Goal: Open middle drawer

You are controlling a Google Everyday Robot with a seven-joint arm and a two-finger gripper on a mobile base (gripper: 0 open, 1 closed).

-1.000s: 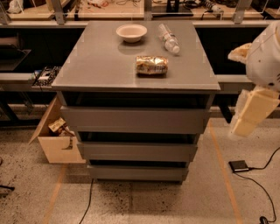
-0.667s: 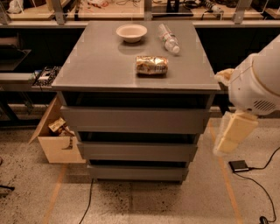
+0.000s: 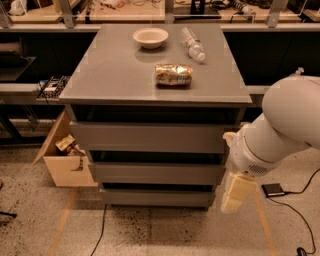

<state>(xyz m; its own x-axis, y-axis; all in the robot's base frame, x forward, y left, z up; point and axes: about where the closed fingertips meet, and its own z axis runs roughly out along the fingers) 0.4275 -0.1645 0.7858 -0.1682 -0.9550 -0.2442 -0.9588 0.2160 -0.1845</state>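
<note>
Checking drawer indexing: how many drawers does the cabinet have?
3, stacked: top drawer, middle drawer below it, bottom drawer lowest. None looks hidden. The hand hangs beside the lower two.

You're looking at a lab or workshop, not a home. Behind the grey 3-drawer cabinet (image 3: 150,80) runs a long workbench (image 3: 125,14) with metal uprights, its top strewn with cables and small parts. The speckled floor (image 3: 165,235) carries tape lines (image 3: 62,220), and a black cable (image 3: 100,230) trails from under the cabinet's front edge. An open cardboard box (image 3: 65,167) of oddments stands at its left side. The robot's cream gripper (image 3: 235,192) hangs low off the front right corner, beside a black adapter (image 3: 274,189).
</note>
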